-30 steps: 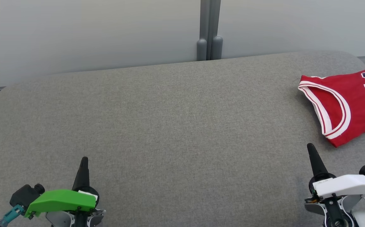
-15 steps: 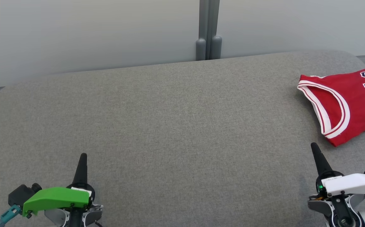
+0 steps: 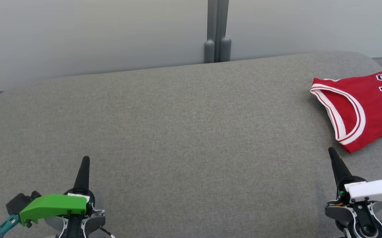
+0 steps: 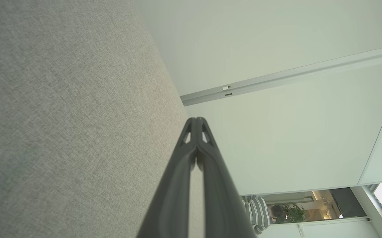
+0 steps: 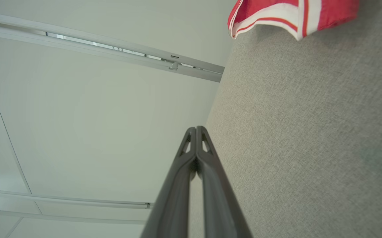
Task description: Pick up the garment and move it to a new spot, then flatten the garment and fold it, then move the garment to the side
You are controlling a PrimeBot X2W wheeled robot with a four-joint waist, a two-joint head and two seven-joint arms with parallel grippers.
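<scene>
Garment: red jersey point(image 3: 362, 105) with white-and-red trim and dark lettering outlined in white. I see it lying on the cushion point(image 3: 184, 132) at the far right, its right part cut off by the edge of the head view. The neck opening faces the middle of the cushion, and the lettering runs sideways.
Garment, right wrist view: a trimmed corner shows at the top edge, resting on the grey fabric, well ahead of my fingertips.
Right gripper point(image 3: 331, 151): jaws pressed together at the tips, holding nothing. The tip points up the head view, near the jersey's lower corner but apart from it.
Left gripper point(image 3: 85, 159): jaws likewise closed tight and empty. It sits at the lower left, over bare fabric, well apart from the jersey.
Contact: neither tip touches the cushion.
Covers: green cover point(image 3: 53, 206) on my left wrist, white cover point(image 3: 374, 191) on my right.
Cushion: broad grey woven surface, rounded at its far corners. The jersey is the one thing I see lying on it.
Backdrop: pale wall point(image 3: 95, 36) behind the cushion, its two panels meeting at a grey post point(image 3: 218, 29) near the middle.
Left wrist view, lower right: past the wall I make out a person point(image 4: 256, 213) in a striped top next to a plant point(image 4: 293, 213), both small and far off.
</scene>
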